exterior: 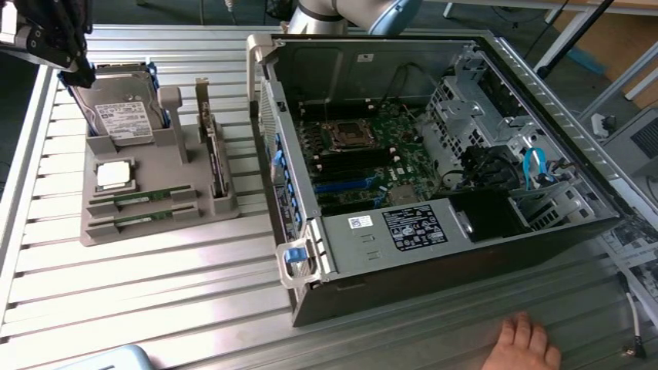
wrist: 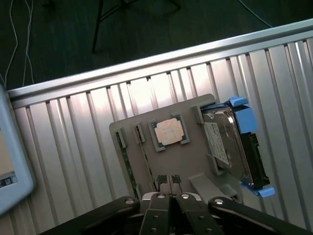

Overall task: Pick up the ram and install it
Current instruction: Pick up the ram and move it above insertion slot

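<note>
Two green ram sticks (exterior: 139, 196) (exterior: 139, 218) lie side by side in slots at the near end of a grey holder tray (exterior: 154, 231). In the wrist view one ram stick (wrist: 128, 169) shows as a green edge along the tray's side. My gripper (exterior: 77, 73) hangs high over the far end of the tray, above the hard drive (exterior: 123, 116), well away from the ram. Seen from the wrist, the gripper (wrist: 169, 185) is shut, fingertips (wrist: 160, 198) pressed together with nothing between them.
The tray also carries a square silver processor (exterior: 113, 175) and an upright expansion card (exterior: 213, 154). An open computer case (exterior: 442, 139) with its motherboard (exterior: 360, 154) lies to the exterior view's right. A person's hand (exterior: 525, 343) rests at the table's near edge.
</note>
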`<move>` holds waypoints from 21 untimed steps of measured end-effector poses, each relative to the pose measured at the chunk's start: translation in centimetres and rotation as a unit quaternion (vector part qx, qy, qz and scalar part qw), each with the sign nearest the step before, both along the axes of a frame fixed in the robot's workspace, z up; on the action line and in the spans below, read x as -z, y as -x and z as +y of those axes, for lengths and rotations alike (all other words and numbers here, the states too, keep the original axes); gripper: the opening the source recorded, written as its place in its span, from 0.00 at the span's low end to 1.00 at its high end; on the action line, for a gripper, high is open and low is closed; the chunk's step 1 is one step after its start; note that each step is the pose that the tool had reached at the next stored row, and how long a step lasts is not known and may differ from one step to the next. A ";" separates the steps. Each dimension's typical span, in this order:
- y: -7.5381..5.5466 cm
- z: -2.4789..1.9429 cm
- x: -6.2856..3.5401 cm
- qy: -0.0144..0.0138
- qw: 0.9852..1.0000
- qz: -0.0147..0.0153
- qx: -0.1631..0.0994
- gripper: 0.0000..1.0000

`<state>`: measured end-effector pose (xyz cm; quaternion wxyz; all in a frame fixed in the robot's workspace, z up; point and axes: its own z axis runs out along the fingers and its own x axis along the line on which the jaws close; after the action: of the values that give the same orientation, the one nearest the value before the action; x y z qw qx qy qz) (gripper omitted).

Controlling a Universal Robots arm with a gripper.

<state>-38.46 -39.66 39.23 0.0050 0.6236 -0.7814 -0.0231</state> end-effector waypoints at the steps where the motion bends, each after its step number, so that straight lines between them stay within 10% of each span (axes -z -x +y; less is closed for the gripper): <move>1: 0.0 0.02 0.00 0.000 1.000 0.000 -0.004 0.11; 21: 0.0 0.36 0.01 0.001 0.997 0.000 -0.082 0.11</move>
<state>-38.46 -39.31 39.22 0.0074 0.6852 -0.7280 -0.0221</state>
